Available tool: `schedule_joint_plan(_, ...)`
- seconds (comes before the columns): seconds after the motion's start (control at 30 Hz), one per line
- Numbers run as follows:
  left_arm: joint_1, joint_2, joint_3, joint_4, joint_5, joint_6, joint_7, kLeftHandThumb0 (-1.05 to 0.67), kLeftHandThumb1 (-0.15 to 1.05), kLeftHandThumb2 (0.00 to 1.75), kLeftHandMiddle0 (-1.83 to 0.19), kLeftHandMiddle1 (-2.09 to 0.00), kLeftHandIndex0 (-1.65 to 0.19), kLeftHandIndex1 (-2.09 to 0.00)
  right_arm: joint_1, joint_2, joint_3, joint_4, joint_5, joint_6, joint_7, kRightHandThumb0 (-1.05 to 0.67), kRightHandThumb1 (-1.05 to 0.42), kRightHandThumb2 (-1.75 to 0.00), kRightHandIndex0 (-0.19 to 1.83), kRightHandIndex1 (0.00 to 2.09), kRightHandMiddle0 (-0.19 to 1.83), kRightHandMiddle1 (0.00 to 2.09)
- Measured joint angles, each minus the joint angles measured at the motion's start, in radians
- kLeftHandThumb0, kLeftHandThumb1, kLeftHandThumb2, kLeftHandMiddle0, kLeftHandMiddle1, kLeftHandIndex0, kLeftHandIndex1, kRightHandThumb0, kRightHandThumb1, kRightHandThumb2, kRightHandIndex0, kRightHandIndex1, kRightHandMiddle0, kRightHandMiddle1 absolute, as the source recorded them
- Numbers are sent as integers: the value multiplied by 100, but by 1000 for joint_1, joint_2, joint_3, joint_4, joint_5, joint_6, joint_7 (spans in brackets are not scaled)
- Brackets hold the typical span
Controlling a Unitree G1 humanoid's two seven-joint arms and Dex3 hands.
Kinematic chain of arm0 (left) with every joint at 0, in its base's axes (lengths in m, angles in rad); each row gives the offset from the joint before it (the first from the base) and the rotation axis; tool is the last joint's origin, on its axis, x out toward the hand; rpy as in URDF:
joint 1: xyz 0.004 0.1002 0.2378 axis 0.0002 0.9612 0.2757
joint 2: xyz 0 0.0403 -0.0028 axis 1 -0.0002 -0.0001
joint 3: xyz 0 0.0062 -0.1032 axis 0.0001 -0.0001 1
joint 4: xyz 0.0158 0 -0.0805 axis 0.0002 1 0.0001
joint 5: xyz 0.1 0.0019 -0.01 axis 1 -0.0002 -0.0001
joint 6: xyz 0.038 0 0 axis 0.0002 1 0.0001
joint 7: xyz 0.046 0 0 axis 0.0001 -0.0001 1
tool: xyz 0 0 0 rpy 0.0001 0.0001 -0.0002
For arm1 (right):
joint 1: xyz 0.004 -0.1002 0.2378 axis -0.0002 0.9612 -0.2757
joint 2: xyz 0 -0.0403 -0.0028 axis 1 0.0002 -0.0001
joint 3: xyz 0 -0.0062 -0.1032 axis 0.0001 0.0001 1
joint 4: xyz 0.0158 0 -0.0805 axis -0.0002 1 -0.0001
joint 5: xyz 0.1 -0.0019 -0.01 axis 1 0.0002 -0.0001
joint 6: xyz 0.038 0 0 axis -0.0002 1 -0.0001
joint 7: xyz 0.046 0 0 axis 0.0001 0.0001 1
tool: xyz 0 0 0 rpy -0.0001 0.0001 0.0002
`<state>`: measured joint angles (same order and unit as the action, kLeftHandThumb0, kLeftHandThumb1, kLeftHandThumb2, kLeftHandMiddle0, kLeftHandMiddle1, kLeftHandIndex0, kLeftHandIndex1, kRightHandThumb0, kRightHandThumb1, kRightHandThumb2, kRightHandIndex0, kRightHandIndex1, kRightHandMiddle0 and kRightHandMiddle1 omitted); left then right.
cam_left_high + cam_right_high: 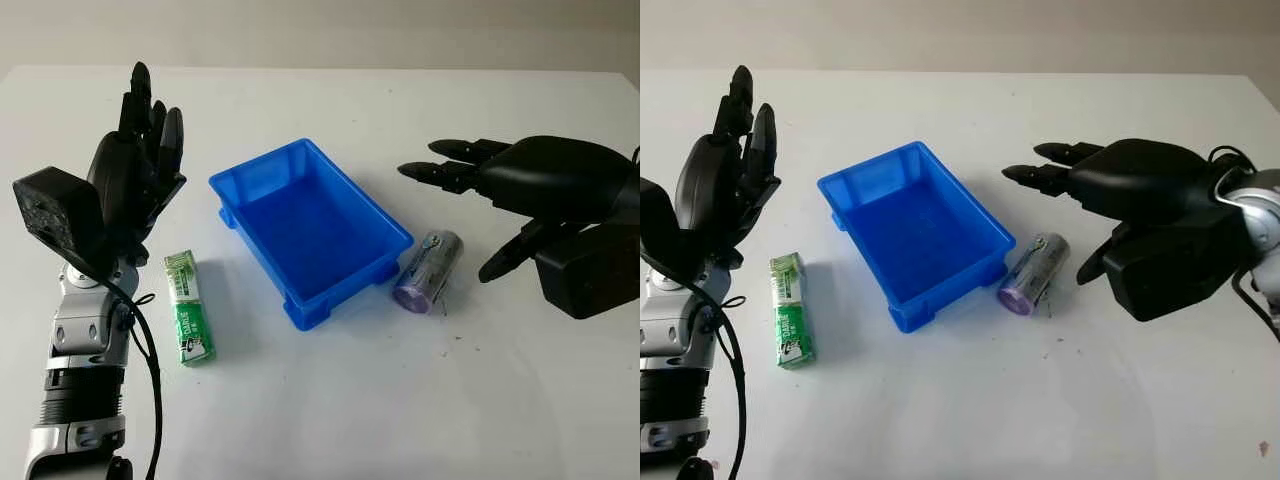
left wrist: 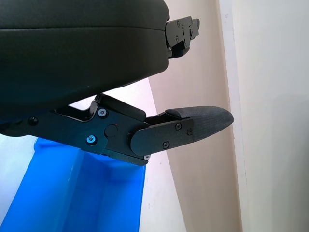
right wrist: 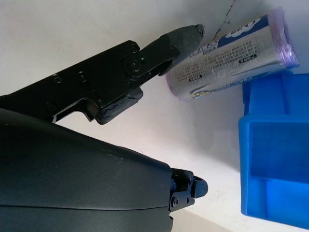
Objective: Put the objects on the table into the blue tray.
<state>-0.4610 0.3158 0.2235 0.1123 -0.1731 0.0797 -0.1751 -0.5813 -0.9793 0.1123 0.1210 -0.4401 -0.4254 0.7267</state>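
The blue tray (image 1: 390, 222) stands empty in the middle of the white table. A purple-and-silver roll (image 1: 427, 271) lies on its side against the tray's right end. A green packet (image 1: 188, 308) lies flat to the left of the tray. My right hand (image 1: 470, 205) hovers open just right of and above the roll, with its thumb (image 3: 181, 37) close beside the roll (image 3: 231, 55) and not touching it. My left hand (image 1: 140, 150) is raised open at the left, behind the green packet.
The white table (image 1: 350, 400) reaches to a pale wall at the back. The tray's corner (image 3: 270, 164) stands next to the roll in the right wrist view, and the tray's blue wall (image 2: 72, 193) shows beneath the left hand.
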Motion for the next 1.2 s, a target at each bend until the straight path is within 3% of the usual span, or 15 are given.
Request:
schedule_joint_plan(0.4,0,1,1,0,4,-1,2,-74,105,61,17,-6,18,-3,10,38,62,107,-51,-78,-89,-76,-84,-6,-3,5,2,5)
schedule_joint_plan(0.77,0,1,2,0,5,-20,6,-74,105,60,15,-6,17,-4,9,70,106,122,-66,-73,-74,-72,-83,-5,-4,5,0,5)
schedule_joint_plan(1.0,0,1,3,0,5,-20,8,-74,105,60,16,-5,18,-4,9,87,110,122,-59,-70,-73,-69,-85,-6,8,10,10,10)
schedule_joint_plan(1.13,1,1,4,0,5,-20,9,-74,105,60,17,-5,19,-4,9,92,109,126,-34,-80,-83,-62,-85,-6,36,23,35,23)
schedule_joint_plan(1.2,1,1,4,0,5,-20,10,-74,105,60,16,-5,19,-4,9,94,109,135,-30,-99,-105,-57,-87,-6,46,55,37,54)
